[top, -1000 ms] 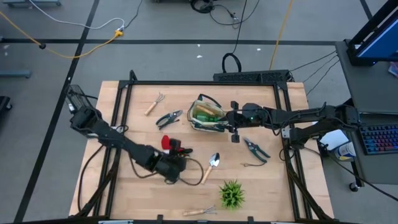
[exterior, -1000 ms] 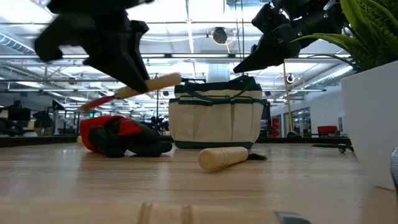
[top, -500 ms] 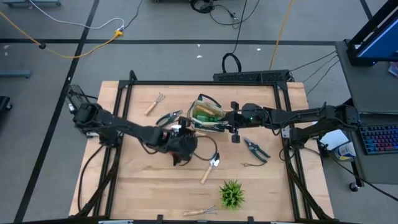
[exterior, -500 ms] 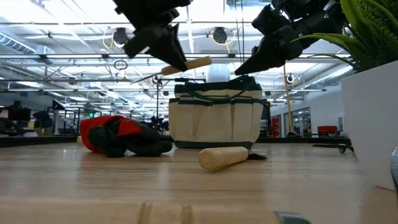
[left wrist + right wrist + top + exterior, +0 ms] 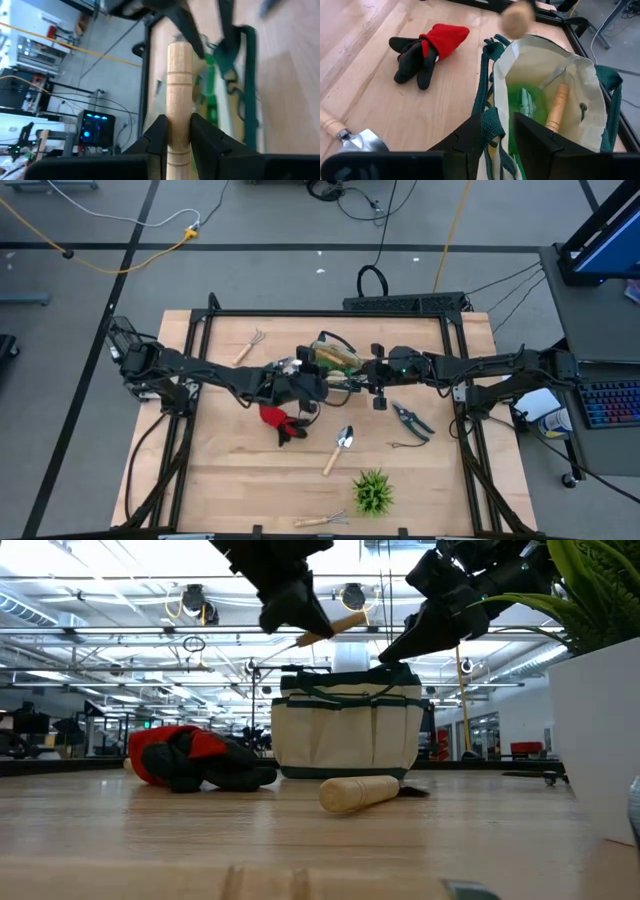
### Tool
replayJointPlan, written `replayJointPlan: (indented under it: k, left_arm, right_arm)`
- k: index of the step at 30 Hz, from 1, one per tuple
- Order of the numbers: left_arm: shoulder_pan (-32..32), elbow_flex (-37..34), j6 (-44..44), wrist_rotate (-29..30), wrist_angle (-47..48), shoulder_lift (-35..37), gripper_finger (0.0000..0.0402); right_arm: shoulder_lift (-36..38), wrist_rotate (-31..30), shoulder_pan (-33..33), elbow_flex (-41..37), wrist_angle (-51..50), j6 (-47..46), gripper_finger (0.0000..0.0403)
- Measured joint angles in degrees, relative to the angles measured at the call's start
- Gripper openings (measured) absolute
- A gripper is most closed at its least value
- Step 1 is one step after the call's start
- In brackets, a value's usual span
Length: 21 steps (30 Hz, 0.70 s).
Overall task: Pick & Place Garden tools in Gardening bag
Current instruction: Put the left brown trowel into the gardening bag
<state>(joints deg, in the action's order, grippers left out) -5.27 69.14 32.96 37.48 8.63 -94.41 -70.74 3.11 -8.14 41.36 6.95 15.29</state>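
Wooden handle hanging just over the bag's left rim, still to be lined up with the mouth.

I am holding a wooden-handled tool (image 5: 179, 85) clamped between the fingers of my left gripper (image 5: 300, 383), and its long axis is lying nearly level, with the free end of the handle pointing across toward the bag (image 5: 350, 735). My right gripper (image 5: 496, 131) is pinching the bag's near rim and green strap, propping the mouth open, where another wooden handle (image 5: 556, 107) is already lying inside. The bag is sitting right beside and below my left gripper, so I judge the tool needs tipping downward before I let go.
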Motion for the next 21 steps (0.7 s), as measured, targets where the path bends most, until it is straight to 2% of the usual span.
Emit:
replayJointPlan:
  k: [11, 16, 21]
  left_arm:
    - [3.1, 0.0, 0.3, -6.8, -9.9, 0.0, 0.0060]
    - [4.1, 0.0, -1.8, -13.5, -14.6, 0.0, 0.0060]
    - [5.7, 0.0, -3.7, -23.8, -15.6, -0.1, 0.0060]
  right_arm:
    - [0.0, 0.1, 0.0, 0.0, -1.7, 1.5, 0.0105]
    - [0.0, 0.1, 0.0, 0.0, -1.8, 1.8, 0.0105]
    - [0.0, 0.1, 0.0, 0.0, -2.2, 2.1, 0.0105]
